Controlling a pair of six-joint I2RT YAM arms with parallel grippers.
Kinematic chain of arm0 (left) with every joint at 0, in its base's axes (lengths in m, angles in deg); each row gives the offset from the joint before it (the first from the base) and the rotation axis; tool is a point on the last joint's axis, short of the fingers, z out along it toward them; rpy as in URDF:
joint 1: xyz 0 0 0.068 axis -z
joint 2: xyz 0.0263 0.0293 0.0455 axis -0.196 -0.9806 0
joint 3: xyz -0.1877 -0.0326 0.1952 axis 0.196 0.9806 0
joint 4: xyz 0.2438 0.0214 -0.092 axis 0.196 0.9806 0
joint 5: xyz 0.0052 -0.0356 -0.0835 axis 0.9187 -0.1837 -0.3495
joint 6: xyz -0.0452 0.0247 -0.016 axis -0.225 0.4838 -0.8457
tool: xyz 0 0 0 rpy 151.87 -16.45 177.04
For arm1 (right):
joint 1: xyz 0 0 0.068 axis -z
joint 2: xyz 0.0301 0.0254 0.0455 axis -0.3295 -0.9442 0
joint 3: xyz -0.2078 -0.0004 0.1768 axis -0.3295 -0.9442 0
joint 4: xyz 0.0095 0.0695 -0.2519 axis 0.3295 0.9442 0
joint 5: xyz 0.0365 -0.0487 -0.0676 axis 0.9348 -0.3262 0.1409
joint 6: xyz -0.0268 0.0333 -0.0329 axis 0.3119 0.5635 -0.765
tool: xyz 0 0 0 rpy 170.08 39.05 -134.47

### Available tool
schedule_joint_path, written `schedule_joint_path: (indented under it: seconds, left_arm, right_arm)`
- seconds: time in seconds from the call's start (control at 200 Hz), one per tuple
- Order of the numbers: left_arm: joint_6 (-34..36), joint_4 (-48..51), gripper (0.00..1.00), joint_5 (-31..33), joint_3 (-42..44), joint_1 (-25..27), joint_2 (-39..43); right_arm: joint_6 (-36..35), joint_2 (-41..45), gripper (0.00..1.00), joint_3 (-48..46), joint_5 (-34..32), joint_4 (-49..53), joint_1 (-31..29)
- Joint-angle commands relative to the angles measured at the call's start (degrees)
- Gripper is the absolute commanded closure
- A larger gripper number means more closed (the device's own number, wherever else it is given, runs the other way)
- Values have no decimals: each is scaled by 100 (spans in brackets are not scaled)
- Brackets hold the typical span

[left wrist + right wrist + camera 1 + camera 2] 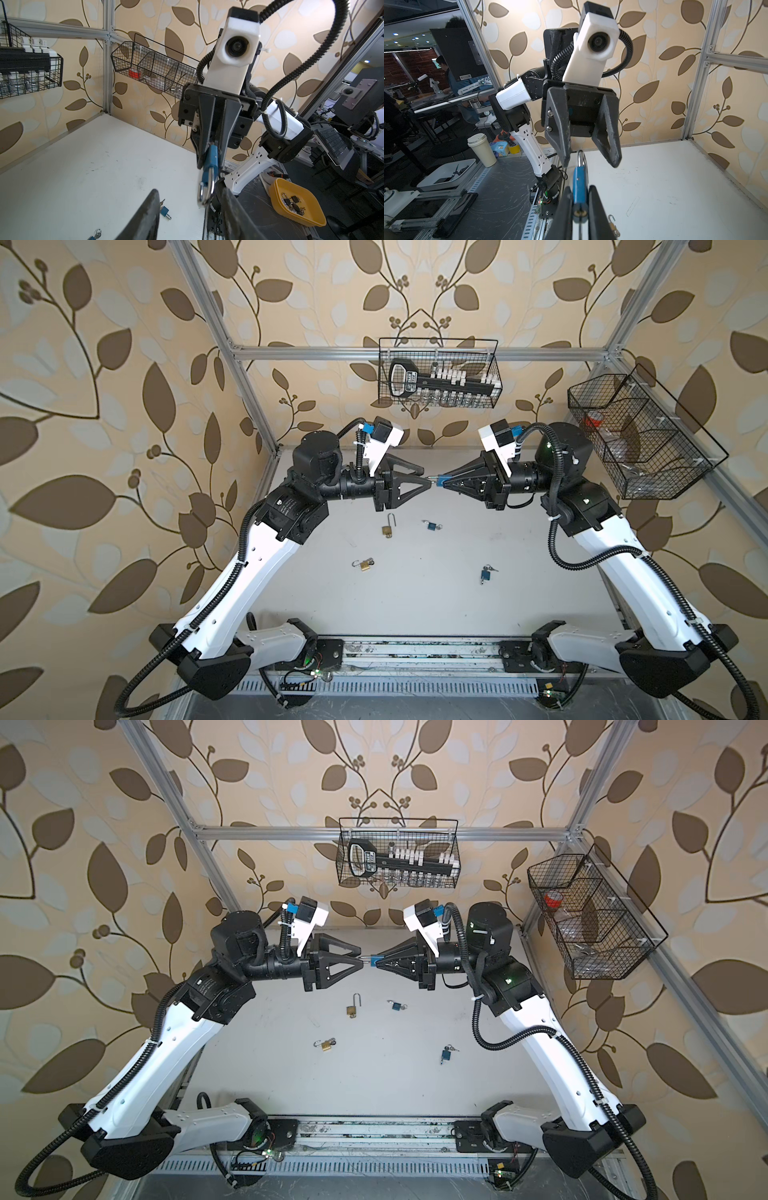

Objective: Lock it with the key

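Note:
A blue padlock (444, 479) (377, 960) hangs in mid-air over the back of the table, with my right gripper (446, 481) (580, 189) shut on its body (579, 187). Its steel shackle (205, 191) (581, 159) points at my left gripper (427, 475) (189, 191), whose jaws stand open on either side of it. The shackle lies close to one finger (228, 199) and looks raised, with one leg end free. At the brass keyhole end a thin dark strip runs back between the right fingers. It is too blurred to tell whether it is the key.
Two brass padlocks (387, 529) (365, 564) and two blue ones (431, 525) (485, 573) lie on the white table (415, 605) below the grippers, with small keys. Wire baskets hang on the back wall (438, 373) and the right wall (640, 435). A yellow bin (297, 203) of padlocks sits off the table.

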Motion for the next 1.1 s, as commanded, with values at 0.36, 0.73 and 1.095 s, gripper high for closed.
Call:
schedule_joint_path:
  seconds: [0.36, 0.73, 1.095]
  left_arm:
    - [-70, -244, 74, -251, -23, 26, 50]
    - [-125, -258, 78, -295, -40, 25, -20]
    - [-128, -263, 100, -380, -73, 21, -18]
  right_arm:
    - [-96, 18, 100, -55, -80, 64, -41]
    - [27, 9, 100, -88, -21, -37, -41]
    - [19, -39, 100, -87, -90, -64, -49]
